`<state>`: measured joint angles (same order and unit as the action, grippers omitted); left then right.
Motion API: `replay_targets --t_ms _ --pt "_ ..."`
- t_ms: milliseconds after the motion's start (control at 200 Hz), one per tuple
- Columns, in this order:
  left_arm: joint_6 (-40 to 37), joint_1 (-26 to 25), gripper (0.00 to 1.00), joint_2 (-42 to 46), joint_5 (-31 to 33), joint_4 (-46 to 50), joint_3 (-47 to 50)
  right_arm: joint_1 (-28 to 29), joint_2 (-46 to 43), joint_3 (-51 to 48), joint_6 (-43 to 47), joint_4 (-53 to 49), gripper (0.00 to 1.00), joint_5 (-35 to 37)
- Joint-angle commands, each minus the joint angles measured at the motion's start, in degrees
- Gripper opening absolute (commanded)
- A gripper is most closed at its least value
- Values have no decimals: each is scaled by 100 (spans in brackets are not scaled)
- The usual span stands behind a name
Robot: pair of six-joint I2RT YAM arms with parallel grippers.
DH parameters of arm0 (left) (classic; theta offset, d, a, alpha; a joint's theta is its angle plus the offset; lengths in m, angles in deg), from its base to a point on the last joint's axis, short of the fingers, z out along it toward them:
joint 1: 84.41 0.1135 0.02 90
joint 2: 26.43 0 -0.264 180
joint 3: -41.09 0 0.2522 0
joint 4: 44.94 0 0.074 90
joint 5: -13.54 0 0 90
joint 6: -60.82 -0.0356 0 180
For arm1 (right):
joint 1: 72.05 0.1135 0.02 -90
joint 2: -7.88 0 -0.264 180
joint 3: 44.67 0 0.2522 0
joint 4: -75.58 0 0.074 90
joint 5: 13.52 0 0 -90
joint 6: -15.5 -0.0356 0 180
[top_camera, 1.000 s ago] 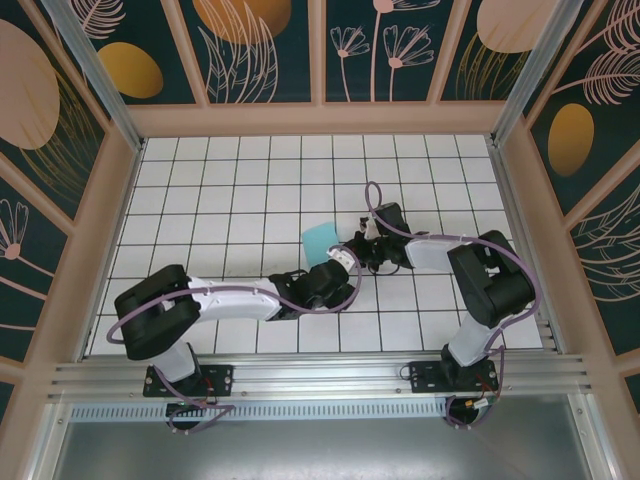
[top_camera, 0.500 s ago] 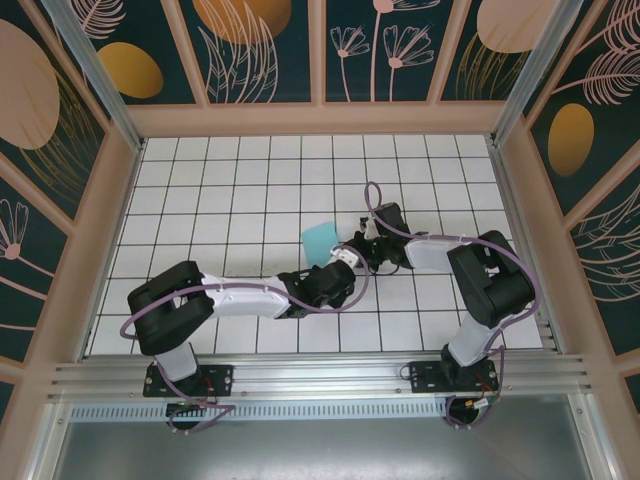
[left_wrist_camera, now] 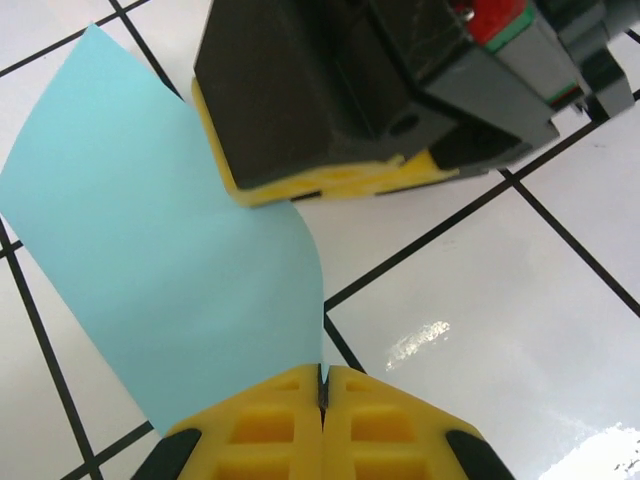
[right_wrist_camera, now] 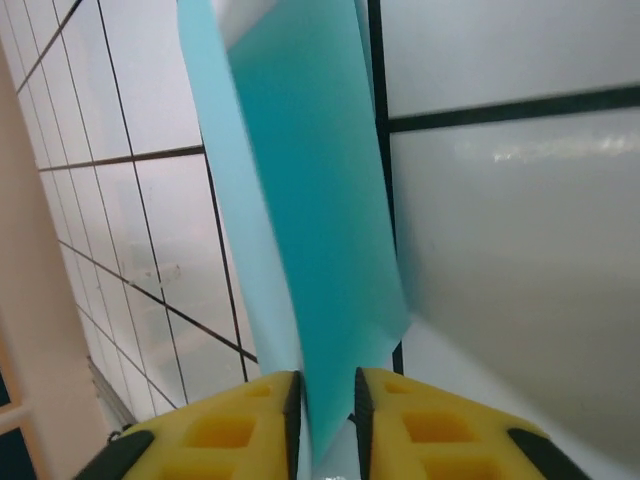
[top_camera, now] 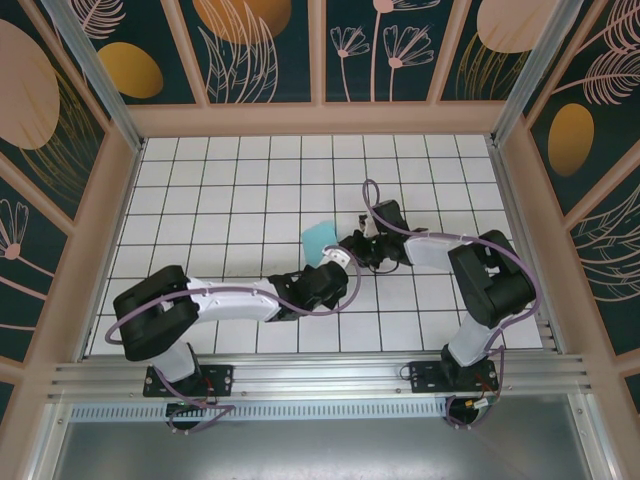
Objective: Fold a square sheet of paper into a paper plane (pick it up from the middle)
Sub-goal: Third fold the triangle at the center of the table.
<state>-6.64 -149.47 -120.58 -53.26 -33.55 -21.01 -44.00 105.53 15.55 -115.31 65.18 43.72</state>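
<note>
The left arm (top_camera: 225, 298) is laid low along the near rows of the tiled table (top_camera: 200, 190), with its elbow folded back over the base and its forearm stretched to the right. The left gripper (top_camera: 337, 262) is aimed toward the table's middle, and its yellow fingers (left_wrist_camera: 270, 415) are pressed together on a corner of the square sheet of paper (top_camera: 319, 238). The turquoise sheet is found near the table's centre, curved between the two grippers. Just to its right, the right gripper (top_camera: 353, 244) is pointed left at the sheet. Its yellow fingers (right_wrist_camera: 235, 425) are parted a little, and the sheet's edge is passed through the gap. The right arm (top_camera: 485, 275) is bent sharply at the elbow, and its forearm is stretched left from there. A red and green part (left_wrist_camera: 497, 27) is seen on the right gripper's body; whether it bears writing cannot be told
</note>
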Motion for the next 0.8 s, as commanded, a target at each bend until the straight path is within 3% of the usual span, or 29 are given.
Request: replay_targets --t_ms 0,145,290,425,535,615,796 --pt "-3 -10 0 217 21 -149 131 -95 -202 193 336 -358 29 188" --pt "-11 34 0 299 -196 -269 223 -182 -287 378 520 -661 30 502" --pt "-108 123 0 327 -440 -334 299 -188 -222 610 656 -450 21 330" --pt "-158 210 0 414 -716 -382 399 -169 268 1017 834 -354 14 -118" --pt "-200 294 0 439 -897 -386 420 -146 611 1281 961 -511 14 -234" --pt "-215 344 0 432 -1073 -416 413 -86 913 1454 1242 -524 14 -719" --pt "-258 474 0 319 -1456 -431 357 -14 1649 2024 1927 -1226 14 -585"
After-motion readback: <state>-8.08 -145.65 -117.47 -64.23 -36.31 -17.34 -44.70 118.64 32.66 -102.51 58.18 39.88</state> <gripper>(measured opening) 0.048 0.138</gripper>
